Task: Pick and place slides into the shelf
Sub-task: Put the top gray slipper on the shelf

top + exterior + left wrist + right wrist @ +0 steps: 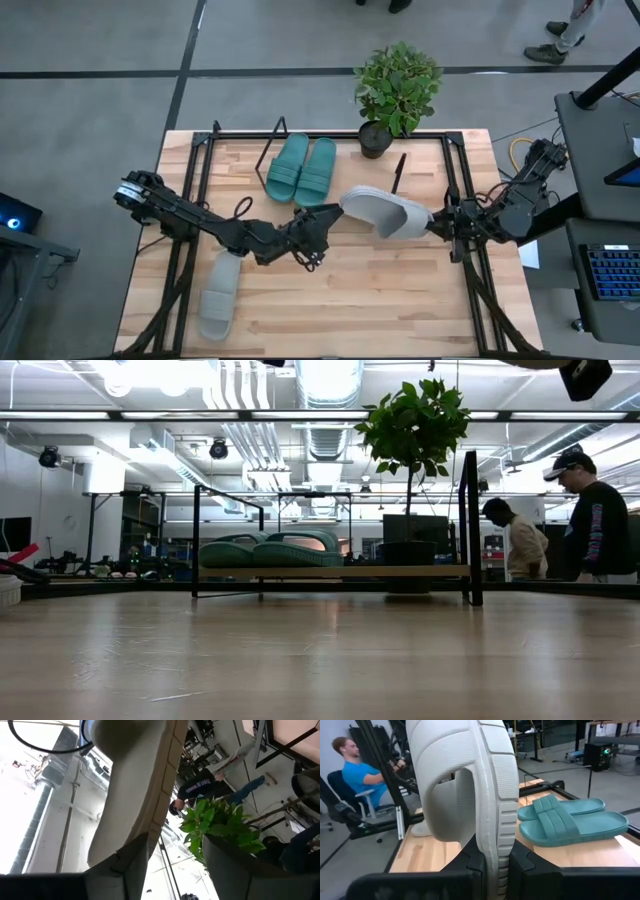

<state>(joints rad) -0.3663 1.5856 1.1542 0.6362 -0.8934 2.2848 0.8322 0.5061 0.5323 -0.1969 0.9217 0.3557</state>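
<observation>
Two teal green foam slides (301, 169), two light grey foam slides (387, 212), one slanted light-wood shelf (330, 571), one potted green plant (396, 92), two dark robot arms.

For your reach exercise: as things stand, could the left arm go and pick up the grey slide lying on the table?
Probably not yet. The left gripper is at the grey slide in the air, which the right gripper clamps. The lying grey slide sits unobstructed beside that arm.

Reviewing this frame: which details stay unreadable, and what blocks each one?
- High view: the left gripper tip, at the end of the held grey slide, so its grip there is unclear.
- Low view: the held slide and both arms, mostly out of frame above.
- Left wrist view: the shelf, blocked by the slide's sole.
- Right wrist view: the second grey slide, mostly behind the held one.
</observation>
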